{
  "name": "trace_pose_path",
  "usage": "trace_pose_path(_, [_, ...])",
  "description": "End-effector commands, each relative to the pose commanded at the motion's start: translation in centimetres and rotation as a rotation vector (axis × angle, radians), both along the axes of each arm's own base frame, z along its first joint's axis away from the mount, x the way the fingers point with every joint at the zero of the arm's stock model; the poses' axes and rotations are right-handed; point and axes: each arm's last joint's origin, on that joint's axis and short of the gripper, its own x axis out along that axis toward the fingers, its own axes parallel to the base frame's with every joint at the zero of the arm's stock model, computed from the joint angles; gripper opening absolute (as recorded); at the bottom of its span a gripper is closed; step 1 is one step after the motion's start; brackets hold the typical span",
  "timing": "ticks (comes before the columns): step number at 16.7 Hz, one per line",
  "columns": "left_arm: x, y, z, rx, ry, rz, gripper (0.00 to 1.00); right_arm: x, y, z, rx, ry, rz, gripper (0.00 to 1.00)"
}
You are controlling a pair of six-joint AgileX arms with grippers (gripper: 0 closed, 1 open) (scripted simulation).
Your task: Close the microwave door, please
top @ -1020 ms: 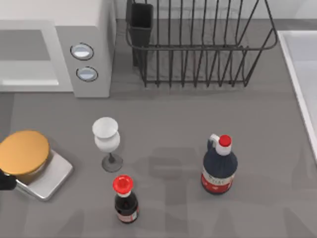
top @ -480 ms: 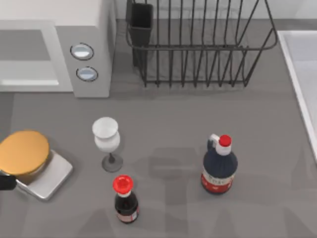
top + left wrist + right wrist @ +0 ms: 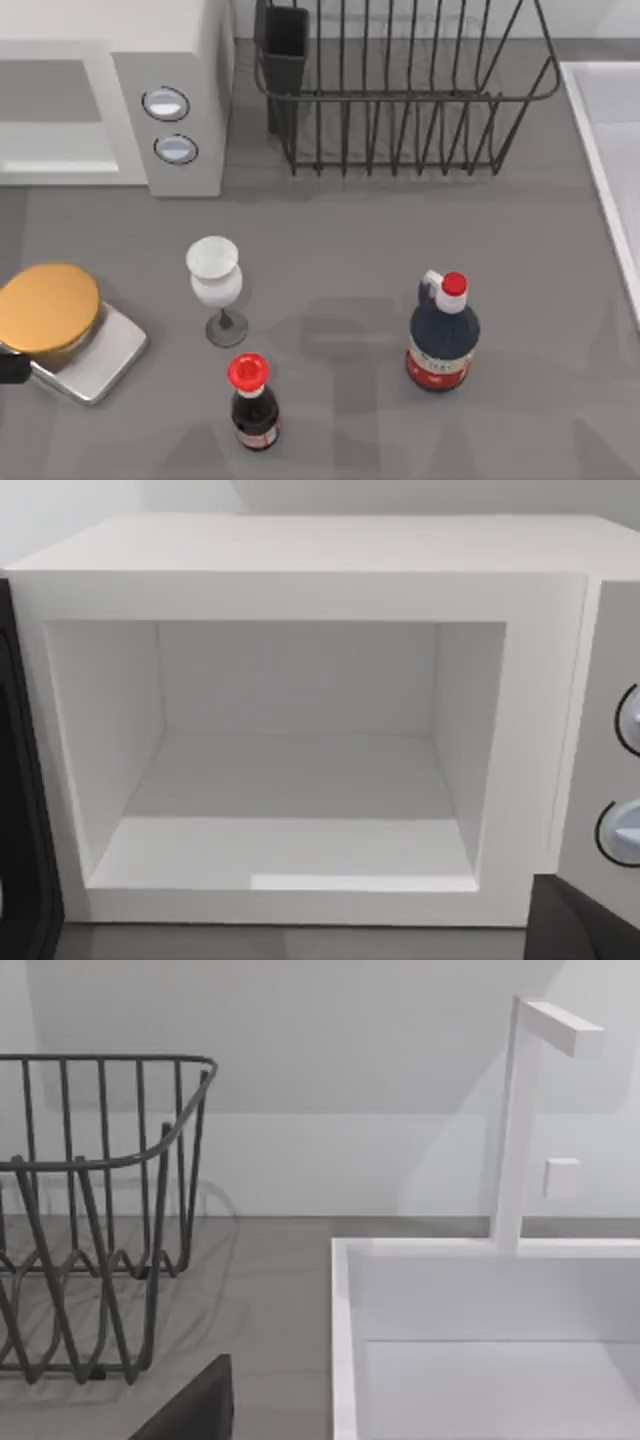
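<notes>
Bring the left gripper, open or closed cannot be told, round to the outer face of the microwave door (image 3: 22,780), probably the dark upright strip at the hinge side of the empty cavity. Push near its free edge in one smooth arc until flush, keeping clear of the scale (image 3: 95,360) and wine glass (image 3: 214,285), and leave the right arm parked by the sink (image 3: 345,1340), claw state likewise untellable. Note the microwave (image 3: 170,60) at the table's far left, long axis running left to right, mouth facing the near edge, door standing upright and swung out leftward
</notes>
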Motion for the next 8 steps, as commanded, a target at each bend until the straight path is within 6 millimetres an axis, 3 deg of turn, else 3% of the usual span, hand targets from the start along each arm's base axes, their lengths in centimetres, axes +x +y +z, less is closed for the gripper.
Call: trace_pose_path(8, [-0.6,1.4,1.1,0.0,0.0,0.0,0.0,0.0,0.0,0.0,0.0,0.0,0.0,1.0])
